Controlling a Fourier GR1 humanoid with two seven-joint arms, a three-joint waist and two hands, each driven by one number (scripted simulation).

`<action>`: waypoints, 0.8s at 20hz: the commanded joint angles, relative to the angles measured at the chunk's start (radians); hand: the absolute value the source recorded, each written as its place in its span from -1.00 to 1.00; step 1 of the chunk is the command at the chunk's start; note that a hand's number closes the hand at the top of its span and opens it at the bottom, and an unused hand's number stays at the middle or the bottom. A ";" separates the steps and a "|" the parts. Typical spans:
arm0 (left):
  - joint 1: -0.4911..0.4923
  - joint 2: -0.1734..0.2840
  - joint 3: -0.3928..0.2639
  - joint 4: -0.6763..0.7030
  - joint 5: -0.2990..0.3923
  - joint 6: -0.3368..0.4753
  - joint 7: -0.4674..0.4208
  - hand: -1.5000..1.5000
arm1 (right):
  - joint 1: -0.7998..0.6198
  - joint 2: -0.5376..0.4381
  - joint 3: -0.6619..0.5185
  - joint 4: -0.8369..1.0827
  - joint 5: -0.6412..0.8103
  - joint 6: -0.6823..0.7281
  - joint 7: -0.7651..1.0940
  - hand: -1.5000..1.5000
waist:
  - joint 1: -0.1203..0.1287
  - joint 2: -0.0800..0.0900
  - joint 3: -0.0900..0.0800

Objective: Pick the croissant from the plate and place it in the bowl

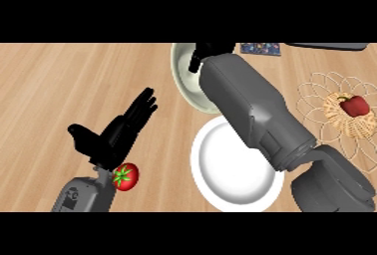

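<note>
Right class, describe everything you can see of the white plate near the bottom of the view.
The plate is plain white, smooth and glossy-looking, with a slightly raised rim and a shallow well. It lies flat on the wooden counter, in the lower middle. Nothing shows on its visible surface; no croissant can be seen there. The right forearm crosses above its upper right part and hides that edge. Its top edge sits close to the bowl; whether they touch cannot be told.
</note>
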 commanded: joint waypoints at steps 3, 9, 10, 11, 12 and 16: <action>0.026 -0.002 -0.006 -0.008 -0.007 0.005 -0.002 0.00 | 0.068 0.008 -0.114 -0.078 -0.080 -0.306 -0.144 -1.00 | -0.014 -0.008 0.003; 0.019 0.006 0.027 0.005 0.006 0.010 0.003 0.00 | 0.140 0.008 -0.185 -0.307 -0.152 -0.587 -0.359 -1.00 | -0.033 -0.022 0.003; 0.006 0.020 0.038 0.032 0.005 -0.003 -0.010 0.00 | 0.152 0.008 -0.198 -0.352 -0.176 -0.595 -0.396 -1.00 | -0.043 -0.022 0.003; 0.075 0.022 0.026 -0.014 0.009 -0.007 -0.020 0.00 | 0.216 0.008 -0.180 -0.420 -0.196 -0.594 -0.441 -1.00 | -0.048 -0.035 0.003; -0.005 0.006 0.055 0.043 0.015 0.016 0.007 0.00 | 0.232 0.008 -0.168 -0.451 -0.211 -0.602 -0.485 -1.00 | -0.057 -0.029 0.002; 0.049 -0.016 0.017 0.016 -0.019 0.041 -0.003 0.00 | 0.334 0.008 -0.040 -0.679 -0.264 -0.658 -0.461 -1.00 | -0.079 -0.049 0.001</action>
